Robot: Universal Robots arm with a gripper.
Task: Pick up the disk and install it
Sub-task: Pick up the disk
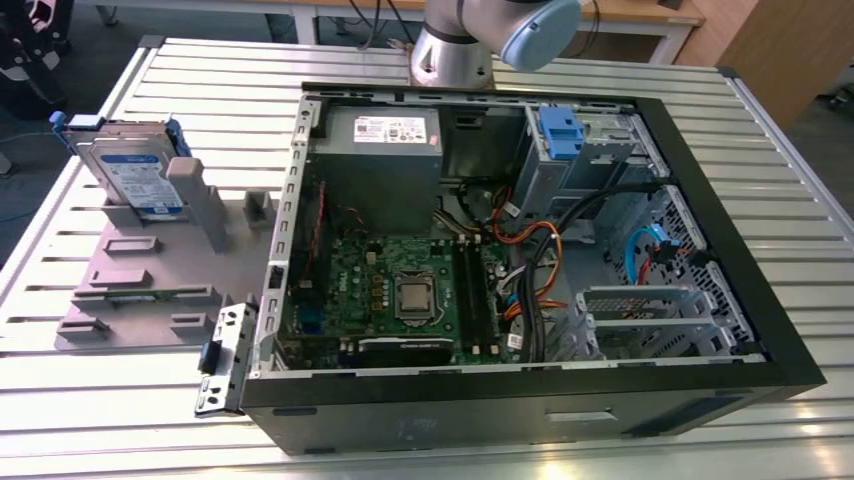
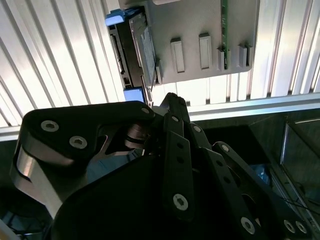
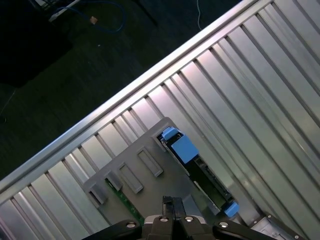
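Black jointed links of the pincer [image 3: 167,201] sit closest to the lens in both wrist views, and its two fingertips are pressed together with nothing between them. It hangs in the air above the far end of a flat grey plastic holder plate [image 3: 131,159], apart from everything below.

An open black computer case [image 1: 534,390] lies on its side on the ribbed aluminium surface [image 1: 561,60]. The holder plate rests just beside the case, on the exterior view's left of it.

The disk [image 1: 131,172], a flat silver rectangular hard drive with a white-and-blue label and a blue plastic carrier bracket, stands upright on edge in a slot at the end of that plate farthest from the case's front panel. The first wrist view shows the disk edge-on.

Inside the case lie a green motherboard [image 1: 400,285], a grey boxy power supply [image 1: 380,150] and a blue plastic latch [image 1: 558,135] on the grey metal bay. Behind the case's far wall rises the silver arm base [image 1: 451,50].
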